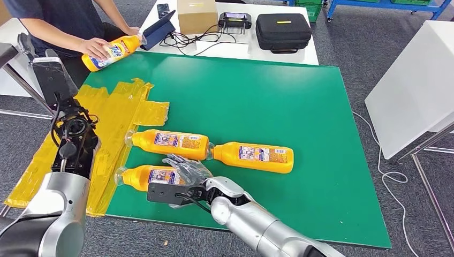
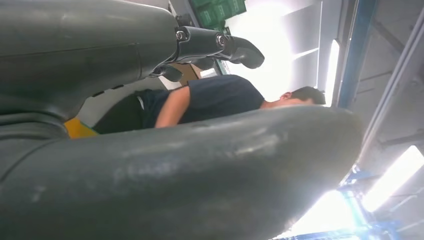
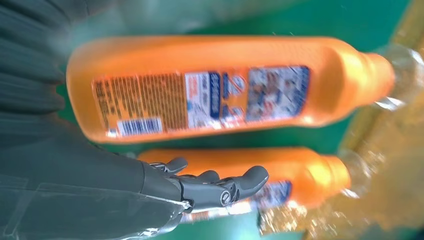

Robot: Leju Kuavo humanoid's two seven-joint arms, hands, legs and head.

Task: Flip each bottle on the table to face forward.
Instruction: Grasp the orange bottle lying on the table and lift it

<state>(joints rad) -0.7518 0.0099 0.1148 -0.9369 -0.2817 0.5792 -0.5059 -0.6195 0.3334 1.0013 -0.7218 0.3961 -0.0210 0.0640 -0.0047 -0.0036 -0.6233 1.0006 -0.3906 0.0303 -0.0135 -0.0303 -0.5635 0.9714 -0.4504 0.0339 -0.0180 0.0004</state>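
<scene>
Three orange bottles lie on their sides on the green mat. One bottle and another lie end to end mid-table, back labels with barcodes up. The nearest bottle lies by the front edge, and my right hand hovers over its body with fingers spread. In the right wrist view the right hand's fingers show over the middle bottle, with that nearest bottle beside it. My left hand is raised at the table's left side and holds nothing; its thumb and fingers stand apart.
A person at the far left holds a fourth orange bottle at the mat's back corner. Yellow tape covers the table's left part. Behind stand a cardboard box, a black case and cables. A white table is at the right.
</scene>
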